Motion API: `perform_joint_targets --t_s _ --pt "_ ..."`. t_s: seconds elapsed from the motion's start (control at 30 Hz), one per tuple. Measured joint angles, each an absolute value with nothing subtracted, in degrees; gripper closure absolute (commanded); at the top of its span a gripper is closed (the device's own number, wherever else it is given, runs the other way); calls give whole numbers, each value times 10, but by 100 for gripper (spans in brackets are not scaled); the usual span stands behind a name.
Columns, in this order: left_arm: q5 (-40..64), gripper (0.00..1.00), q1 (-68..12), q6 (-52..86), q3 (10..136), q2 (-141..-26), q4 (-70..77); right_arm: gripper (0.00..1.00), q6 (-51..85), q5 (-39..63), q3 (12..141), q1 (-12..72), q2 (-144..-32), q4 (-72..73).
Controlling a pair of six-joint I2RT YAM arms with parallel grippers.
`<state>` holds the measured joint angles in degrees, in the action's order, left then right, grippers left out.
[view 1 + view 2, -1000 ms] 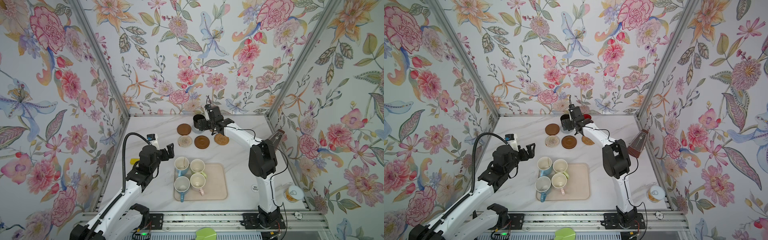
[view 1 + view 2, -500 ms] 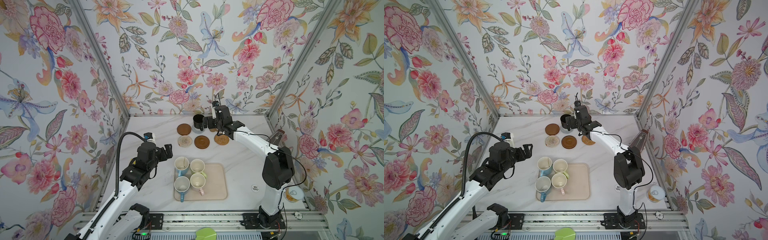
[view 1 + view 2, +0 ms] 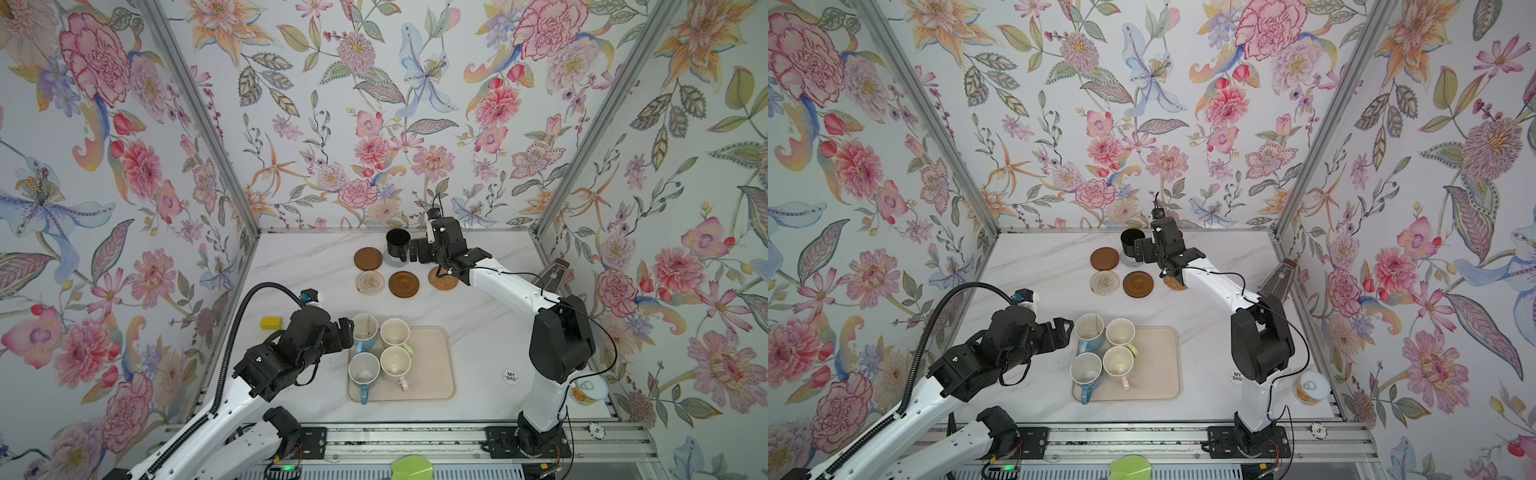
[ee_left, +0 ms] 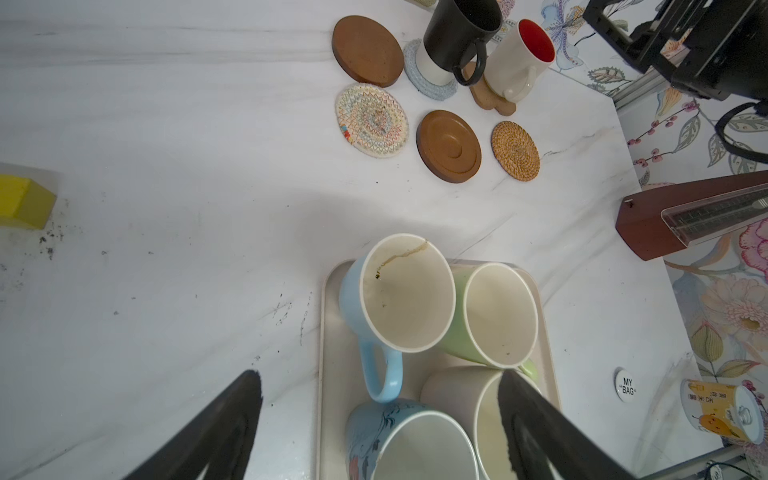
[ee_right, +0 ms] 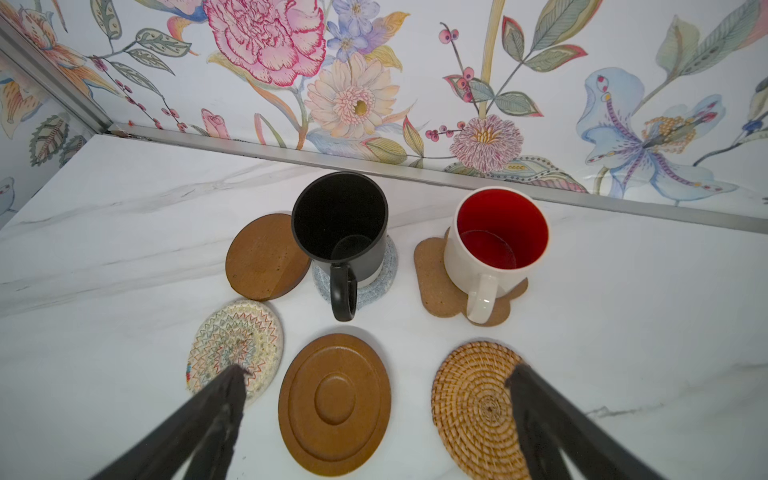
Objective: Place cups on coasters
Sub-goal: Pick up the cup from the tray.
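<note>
Cups stand in two groups, and we place each by our fingers. Our right gripper (image 5: 376,372) has its fingers (image 5: 208,424) spread wide, with nothing between them. Beyond their tips, a black ceramic mug (image 5: 338,232) stands upright on a grey woven coaster (image 5: 374,286). Beside it, a white mug with a red inside (image 5: 498,241) stands on a tan flower-shaped cork coaster (image 5: 434,282). A flat dark brown wooden disc (image 5: 262,257) lies bare, just beside the black mug. Closer to these fingers lie three more bare mats. A cream woven round with coloured zigzags (image 5: 237,340) is partly hidden behind one finger. A golden rattan round (image 5: 473,403) is partly hidden behind the other. A dark brown ringed disc (image 5: 334,403) lies between the two.

Our left gripper (image 4: 377,376) also has its fingers (image 4: 224,424) well apart, clamped on nothing. Ahead of them, four mugs crowd one end of a beige rounded-rectangle tray (image 4: 326,374). A plain light blue mug (image 4: 403,291) has its handle turned toward the gap between the fingers. A pale green mug (image 4: 498,316) touches it. A patterned light blue mug (image 4: 395,440) sits nearest the gap, and a pale pink mug (image 4: 453,399) is partly hidden behind one finger.
</note>
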<state>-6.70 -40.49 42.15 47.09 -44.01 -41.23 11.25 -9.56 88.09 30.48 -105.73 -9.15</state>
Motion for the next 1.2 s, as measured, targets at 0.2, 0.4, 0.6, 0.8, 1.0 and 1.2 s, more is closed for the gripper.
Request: perform_joint_targets --t_s 0.2,0.4,0.6,0.8,1.0,1.2 --pt "-88 13 -473 463 513 -435 -464 1 114 -99 860 298 -1035 -80" --pt "-116 13 -575 524 515 -436 -515 1 123 -99 823 295 -1009 -70" --pt "-128 14 -635 568 498 -430 -524 1 130 -99 815 294 -1004 -61" --pt "-124 14 -705 613 477 -445 -530 1 131 -99 808 291 -1001 -57" --pt "-124 18 -781 675 462 -444 -552 1 134 -99 796 288 -993 -56" --pt "-123 23 -801 702 461 -467 -566 1 140 -99 786 288 -991 -52"
